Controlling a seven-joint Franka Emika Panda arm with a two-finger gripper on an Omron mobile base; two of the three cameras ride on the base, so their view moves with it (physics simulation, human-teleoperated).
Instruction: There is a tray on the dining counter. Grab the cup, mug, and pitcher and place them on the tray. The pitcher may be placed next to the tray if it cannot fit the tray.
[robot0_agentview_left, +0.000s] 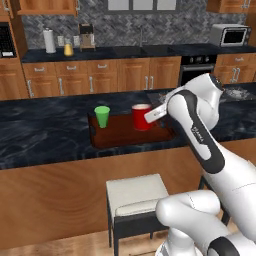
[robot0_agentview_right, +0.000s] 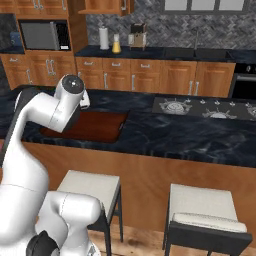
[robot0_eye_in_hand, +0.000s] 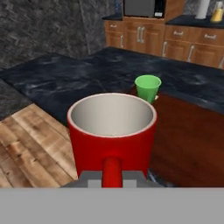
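Claw (robot0_eye_in_hand: 112, 177) clamped on handle of mug (robot0_agentview_left: 141, 116), mug over tray (robot0_agentview_left: 120, 134) on desk (robot0_agentview_left: 45, 135). Cup (robot0_agentview_left: 102, 116) on tray's far corner. Pitcher (robot0_agentview_left: 68, 49) on back desk. Risk: releasing high tips mug off the handle-side grip.

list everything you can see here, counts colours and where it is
tray: 1, dark reddish-brown, on the dining counter
cup: 1, green, upright at the tray's far left corner
mug: 1, red, over the tray, held by its handle
pitcher: 1, clear with yellow-orange bottom, back counter beside the paper-towel roll
coffee machine: 1, beige with dark top, back counter right of the pitcher
microwaves: 2, one silver, back counter right, one dark, built into the cabinets at left
cooktop: 1, dark, set in the dining counter
stools: 2, cream seats, before the dining counter
hand: 1, shut on the mug's handle
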